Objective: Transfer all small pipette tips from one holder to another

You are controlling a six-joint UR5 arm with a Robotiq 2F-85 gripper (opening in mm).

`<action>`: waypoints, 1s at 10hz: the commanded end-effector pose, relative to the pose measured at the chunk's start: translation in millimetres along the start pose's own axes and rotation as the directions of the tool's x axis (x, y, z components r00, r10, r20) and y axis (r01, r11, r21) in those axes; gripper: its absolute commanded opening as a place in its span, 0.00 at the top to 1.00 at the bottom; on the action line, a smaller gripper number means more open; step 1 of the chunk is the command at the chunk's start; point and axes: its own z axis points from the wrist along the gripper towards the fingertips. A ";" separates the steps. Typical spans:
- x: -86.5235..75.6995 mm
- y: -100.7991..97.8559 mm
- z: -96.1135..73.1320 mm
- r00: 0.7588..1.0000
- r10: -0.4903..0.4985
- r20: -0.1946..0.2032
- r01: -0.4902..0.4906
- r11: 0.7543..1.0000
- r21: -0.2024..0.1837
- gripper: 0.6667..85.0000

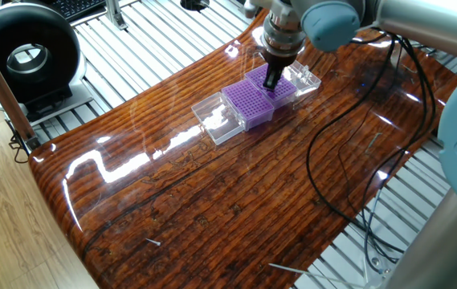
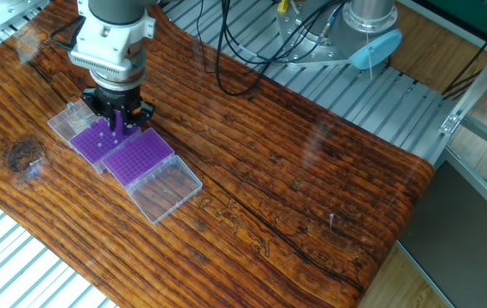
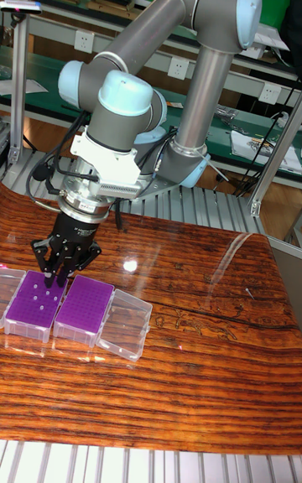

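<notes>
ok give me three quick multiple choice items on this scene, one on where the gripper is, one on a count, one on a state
1. The gripper is above:
A. the purple rack nearer the table's end
B. the bare wood
C. the black cables

2. How many purple grid racks stand on the table?
A. one
B. two
C. four

3. The clear lids beside the racks lie:
A. shut over them
B. stacked together
C. open, flat on the table

Key: 1 A, its fingers point down over that rack; 2 B, the other rack sits alongside; 3 C, a clear lid lies flat outside each rack.
</notes>
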 end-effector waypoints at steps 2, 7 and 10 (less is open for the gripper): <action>5.9 3.8 -5.4 0.998 0.060 -0.025 -0.061 0.998 -0.003 0.69; 8.3 28.9 -18.0 0.935 0.347 -0.067 -0.349 0.937 -0.018 0.97; 9.0 33.4 -22.6 0.924 0.374 -0.081 -0.377 0.926 -0.022 0.99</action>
